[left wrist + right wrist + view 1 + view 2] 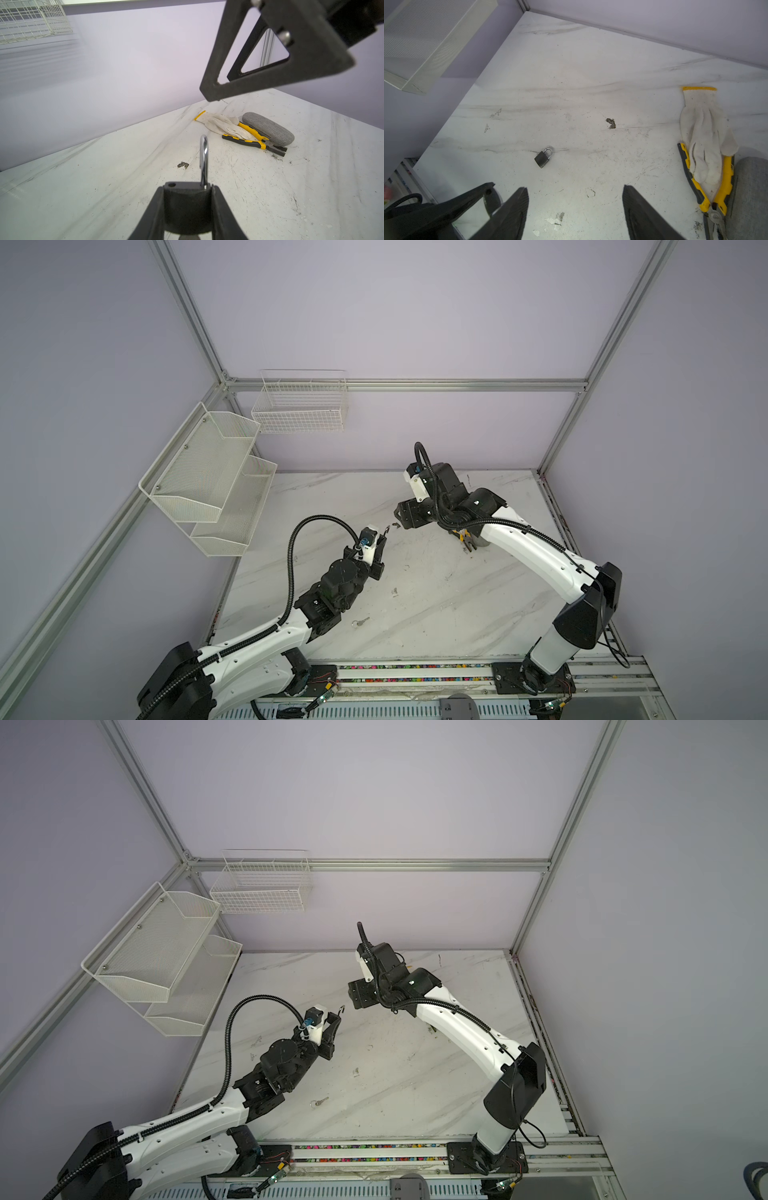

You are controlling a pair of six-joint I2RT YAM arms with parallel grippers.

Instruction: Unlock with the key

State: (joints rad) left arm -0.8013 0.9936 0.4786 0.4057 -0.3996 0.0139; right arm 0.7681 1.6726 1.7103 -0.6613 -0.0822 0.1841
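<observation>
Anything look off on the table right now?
The white marble-look tabletop is damaged: a dark gouge and, nearer the open right pincer, lifted white flakes.

Padlock (187, 205): matt dark metal body, glossy chrome shackle (204, 160); glove (222, 124) woven cloth.

A white glove (222, 125) lies over yellow-handled pliers (245, 142) beside a grey case (268, 127) on the marble table (104, 187).
</observation>
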